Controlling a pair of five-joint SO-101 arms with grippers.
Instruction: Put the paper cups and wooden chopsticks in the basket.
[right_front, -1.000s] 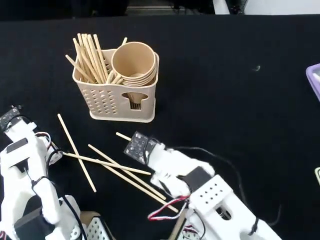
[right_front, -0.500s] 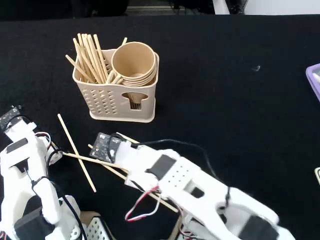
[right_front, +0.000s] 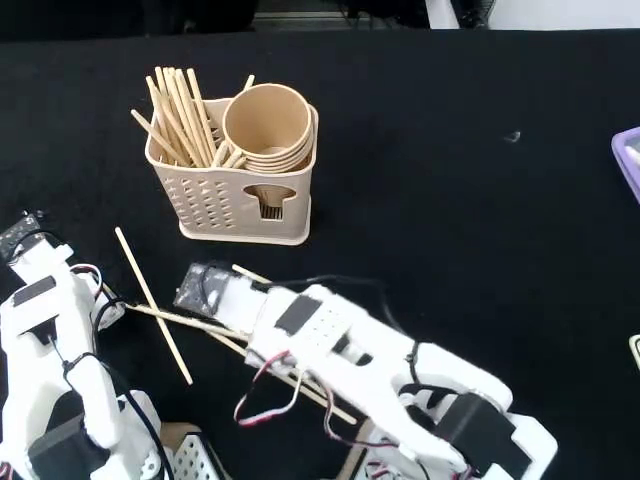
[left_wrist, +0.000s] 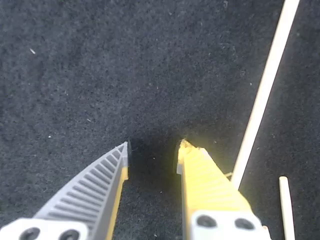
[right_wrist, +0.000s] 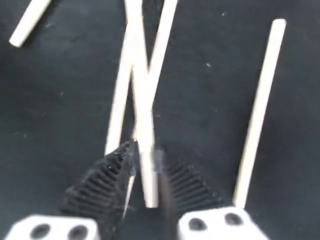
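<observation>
The left claw (left_wrist: 153, 147) hangs over the black surface (right_front: 480, 220), in front of the basket (right_front: 230, 205) and off its left corner as seen from the arms. Its jaws stand well apart and hold nothing. One chopstick (left_wrist: 262, 95) lies flat just beside it. The right claw (right_wrist: 145, 149) sits in front of the basket. Its jaws are drawn in to a narrow gap on a gripped chopstick (right_wrist: 144, 120), whose long axis runs in line with the claw and crosses another stick. Loose chopsticks (right_front: 150, 305) lie flat nearby, long axes slanted, each with one end toward the basket. Inside the basket, the paper cups (right_front: 268, 125) sit nested, mouths up, in the right side. The stored chopsticks (right_front: 180, 110) stand on end in the left side, tips fanning upward.
</observation>
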